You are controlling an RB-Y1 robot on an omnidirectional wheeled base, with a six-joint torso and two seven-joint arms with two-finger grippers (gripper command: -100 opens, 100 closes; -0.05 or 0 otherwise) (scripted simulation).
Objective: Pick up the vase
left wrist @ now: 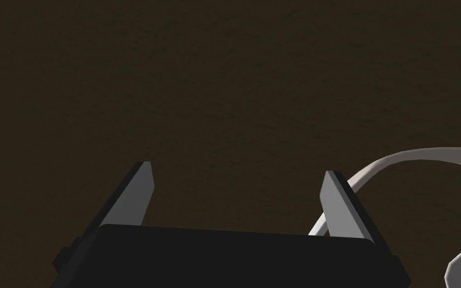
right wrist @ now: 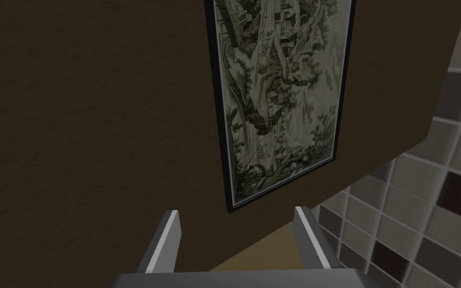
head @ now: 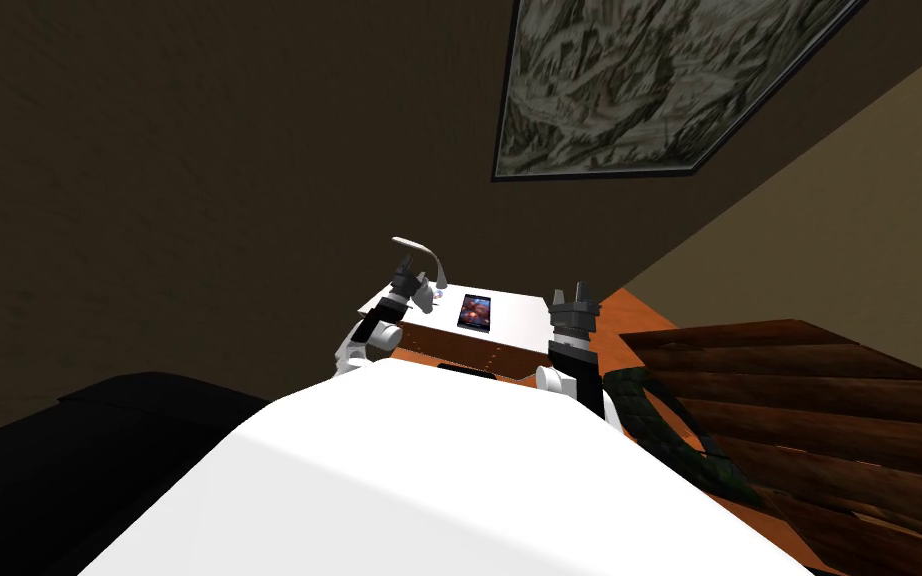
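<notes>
The left hand (head: 409, 272) is raised over the bench's (head: 514, 315) far left corner, its forearm reaching up from the near left edge. In the left wrist view the hand (left wrist: 237, 172) faces a dark brown wall with its two fingers spread wide and nothing between them. The white lamp's (head: 427, 250) curved neck (left wrist: 414, 155) rises just behind one finger and arches away to the side. Just right of that hand, on the white bench top near the lamp's foot, stands the vase (head: 436, 296), small and pale with faint pink marks; what is inside it cannot be told. Further right a dark phone (head: 475, 311) lies flat on the bench, its screen lit and facing up, apart from the vase. The bench's brown drawer front below is closed. At the bench's right edge the right hand (head: 569, 293) points upward on an upright forearm, clear of the bench top; its fingers (right wrist: 167, 240) are also spread apart and hold nothing.
</notes>
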